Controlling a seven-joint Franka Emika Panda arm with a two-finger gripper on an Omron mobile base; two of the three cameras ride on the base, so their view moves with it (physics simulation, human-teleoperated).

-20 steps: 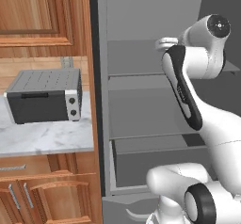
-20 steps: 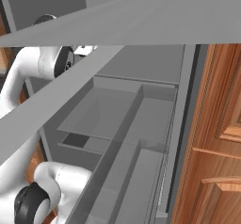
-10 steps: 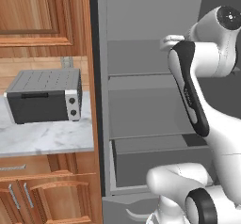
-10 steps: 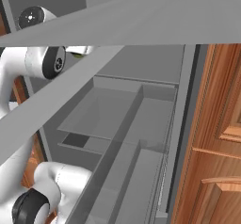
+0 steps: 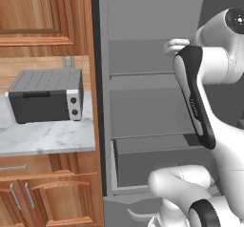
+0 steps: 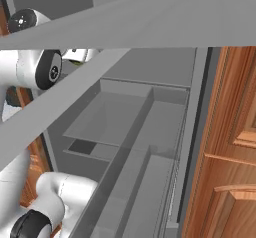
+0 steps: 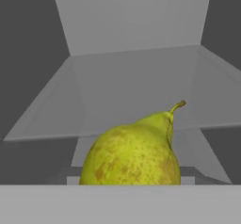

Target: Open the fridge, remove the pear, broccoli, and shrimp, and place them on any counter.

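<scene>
Right in front of our hand camera we see the pear (image 7: 132, 151), yellow-green and brown-speckled, its stem tipped up to the right; we cannot tell how our fingers stand. Behind it are the grey walls of the open fridge (image 5: 143, 54), and beside the fridge the toaster oven (image 5: 46, 95) sits on the counter (image 5: 45, 138).
</scene>
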